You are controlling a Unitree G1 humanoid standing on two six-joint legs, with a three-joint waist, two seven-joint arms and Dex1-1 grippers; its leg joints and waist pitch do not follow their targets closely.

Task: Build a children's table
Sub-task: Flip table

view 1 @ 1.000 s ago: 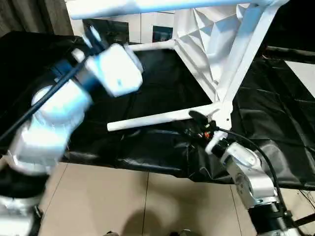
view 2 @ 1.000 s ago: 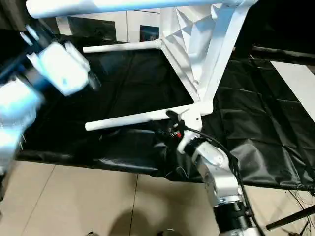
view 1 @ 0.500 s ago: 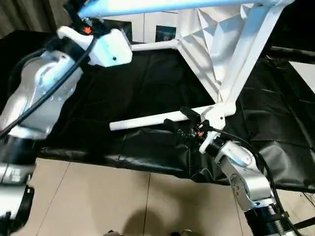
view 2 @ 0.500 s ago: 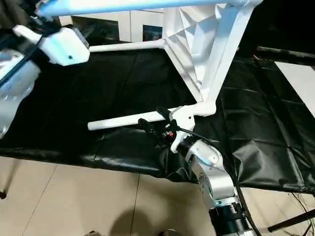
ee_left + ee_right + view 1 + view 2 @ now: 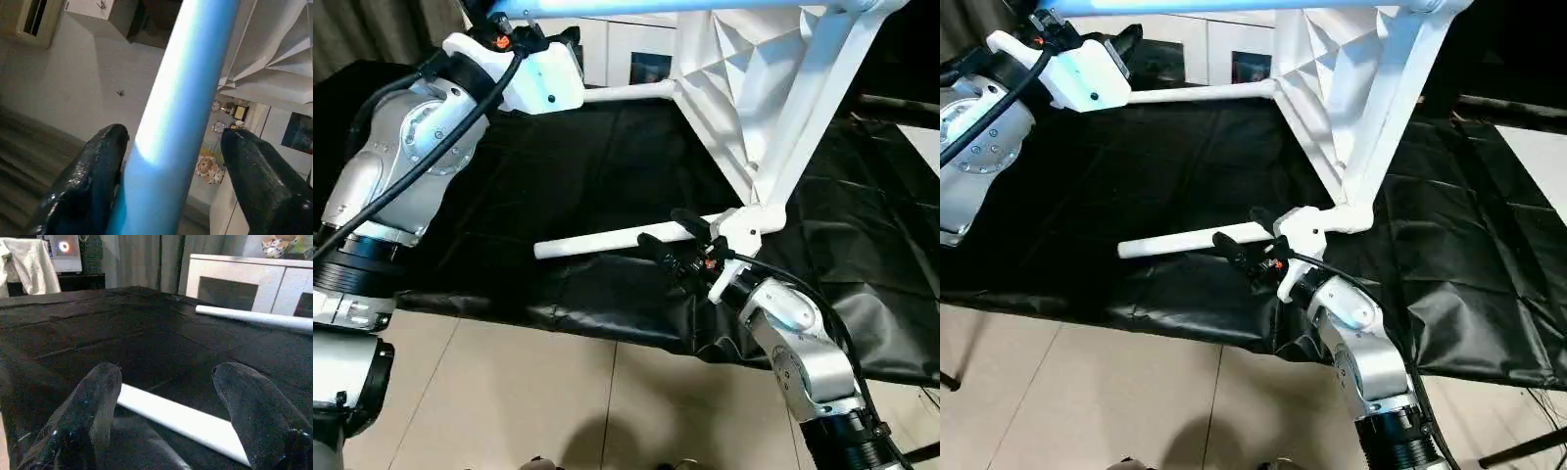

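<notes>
**Legs in, table on its side**

Black sheeting (image 5: 607,176) covers the workbench under me, with a white cabinet (image 5: 607,54) behind it. My landmark is the tabletop (image 5: 744,88), tipped up on edge with its ribbed underside facing left.

Far left of the tabletop, my left gripper (image 5: 166,147) is raised near the outer end of the top leg (image 5: 181,98). In my left wrist view the leg runs up between my two black fingers (image 5: 93,171), which stand apart on either side of it. I cannot tell whether the pads touch it or merely bracket it.

Nearer the tabletop, a second leg (image 5: 622,93) sticks out from its far corner above the sheeting, and a third leg (image 5: 607,238) runs out from the low near corner, lying just over the cloth.

Right beside that low corner, my right gripper (image 5: 668,238) sits with its fingers spread, the third leg passing between them in my right wrist view; they do not look pressed onto it.

At the tabletop's right, its own rim (image 5: 803,98) slants down.

I judge the three legs in view seated or nearly so. What seems left is checking each socket and setting the table upright.
</notes>
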